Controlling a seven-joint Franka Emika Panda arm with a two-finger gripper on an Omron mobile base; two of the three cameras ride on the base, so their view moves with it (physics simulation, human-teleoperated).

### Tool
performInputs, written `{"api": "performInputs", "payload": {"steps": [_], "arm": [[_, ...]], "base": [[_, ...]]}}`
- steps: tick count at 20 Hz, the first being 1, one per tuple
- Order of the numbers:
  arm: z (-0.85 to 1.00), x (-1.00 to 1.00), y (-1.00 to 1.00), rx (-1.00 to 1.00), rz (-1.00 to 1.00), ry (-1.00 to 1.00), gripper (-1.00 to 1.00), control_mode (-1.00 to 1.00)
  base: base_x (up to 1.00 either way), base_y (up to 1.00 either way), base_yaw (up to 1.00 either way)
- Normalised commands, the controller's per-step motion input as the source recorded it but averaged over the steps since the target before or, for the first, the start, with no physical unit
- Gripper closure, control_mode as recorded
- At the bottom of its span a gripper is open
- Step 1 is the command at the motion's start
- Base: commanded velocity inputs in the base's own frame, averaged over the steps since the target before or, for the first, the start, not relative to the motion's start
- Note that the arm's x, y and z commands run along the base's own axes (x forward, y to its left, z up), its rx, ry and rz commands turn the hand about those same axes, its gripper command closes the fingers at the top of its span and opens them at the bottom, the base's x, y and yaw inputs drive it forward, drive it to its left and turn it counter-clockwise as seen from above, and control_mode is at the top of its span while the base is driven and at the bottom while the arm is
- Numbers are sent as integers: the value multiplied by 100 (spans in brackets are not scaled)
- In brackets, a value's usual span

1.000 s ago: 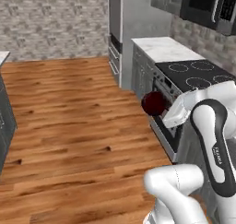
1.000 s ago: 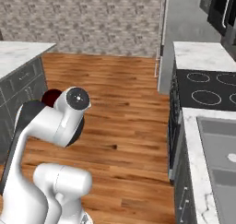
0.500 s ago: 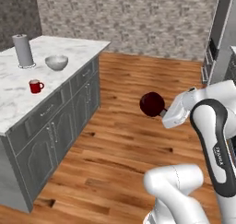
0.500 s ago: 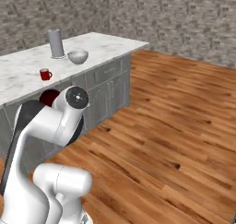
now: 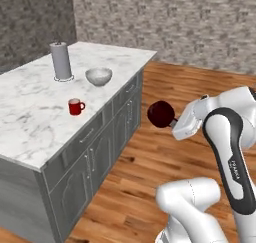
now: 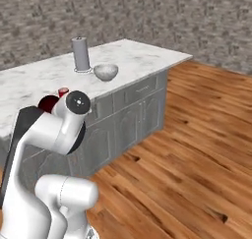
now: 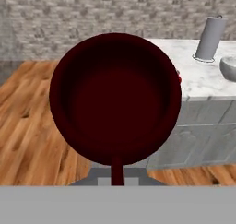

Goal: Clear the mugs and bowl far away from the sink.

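1. Kitchen: stone-pattern walls, plank floor. Base stands on open floor beside a marble-topped island (image 5: 35, 132) with grey cabinet fronts.

2. Arm: white Panda, rising at 4 o'clock in the left base view and 8 o'clock in the right base view, elbow folded, hand held out over the floor, clear of the island.

3. Canister (image 5: 61, 61): tall grey cylinder, upright on the island at 10 o'clock in the left base view. Not a task item; leave standing.

4. Bowl (image 5: 98, 76): silvery-grey, on the island just beside the canister, apart from it.

5. Maroon mug (image 5: 160, 114): carried in the air, off the island edge, tipped on its side with its mouth toward the hand camera. Gripper (image 5: 174, 123): jaws pressed together on the mug's handle, which runs down to 6 o'clock in the hand view.

6. Red mug (image 5: 75, 107): upright on the island, nearer the front edge than the bowl, well apart from both.

7. Handling, judged: carry step under way; no sink in sight here, so this island looks a fit drop place. Bring the mug over bare marble, away from the red mug and bowl; turn it upright, lower until it rests, then release. The handle-only pinch may let it swing, so move slowly.
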Motion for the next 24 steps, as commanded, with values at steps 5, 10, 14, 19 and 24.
{"api": "performInputs", "payload": {"steps": [5, 10, 14, 19, 24], "arm": [[0, 0, 0, 0, 0, 0, 100, 100], [0, 0, 0, 0, 0, 0, 100, 100], [0, 0, 0, 0, 0, 0, 100, 100], [0, 0, 0, 0, 0, 0, 100, 100], [0, 0, 0, 0, 0, 0, 100, 100]], "base": [[97, 34, 12], [34, 32, 45], [7, 2, 63], [18, 2, 56], [53, -16, 27]]}}
